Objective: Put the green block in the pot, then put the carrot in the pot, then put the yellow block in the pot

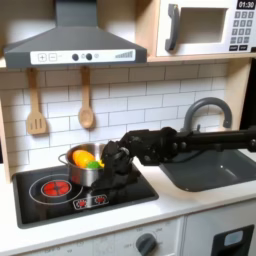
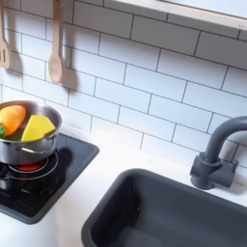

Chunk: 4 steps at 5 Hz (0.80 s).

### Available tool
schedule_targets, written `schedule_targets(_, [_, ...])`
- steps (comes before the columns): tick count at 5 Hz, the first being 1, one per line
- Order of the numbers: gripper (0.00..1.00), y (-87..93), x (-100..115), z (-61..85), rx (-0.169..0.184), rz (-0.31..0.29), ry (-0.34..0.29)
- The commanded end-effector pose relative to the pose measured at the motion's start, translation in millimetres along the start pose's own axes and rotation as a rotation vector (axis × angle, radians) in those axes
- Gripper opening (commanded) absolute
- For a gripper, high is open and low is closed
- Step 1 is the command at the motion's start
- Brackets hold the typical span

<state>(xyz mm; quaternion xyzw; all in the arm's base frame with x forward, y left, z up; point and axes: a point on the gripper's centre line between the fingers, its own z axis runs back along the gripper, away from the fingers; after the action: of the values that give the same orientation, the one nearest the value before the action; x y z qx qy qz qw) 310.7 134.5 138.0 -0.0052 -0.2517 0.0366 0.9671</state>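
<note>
The steel pot stands on the right burner of the toy stove. Inside it lie the orange carrot and the yellow block; the second exterior view shows the pot with the carrot leaning beside the yellow block. A patch of green sits by the rim; I cannot tell whether it is the green block or the carrot's leafy end. My gripper hangs just right of the pot in the first exterior view, nearly closed, with nothing between its fingers.
The black stove top has a red burner ring at the front left. A dark sink with a grey tap lies to the right. Wooden utensils hang on the tiled wall.
</note>
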Motion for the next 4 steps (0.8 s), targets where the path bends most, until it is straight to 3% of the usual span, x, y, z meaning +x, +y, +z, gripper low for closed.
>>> schedule_targets(1, [0.0, 1.8, 11, 21.8, 0.084, -0.007, -0.103])
schedule_targets(2, [1.0, 3.6, 17, 39.4, 0.137, -0.021, -0.14])
schedule_targets(3, [1.0, -0.2, 27, 52.6, 0.167, -0.052, -0.199])
schedule_targets(4, [1.0, -5.2, 26, 58.3, 0.176, -0.068, -0.209])
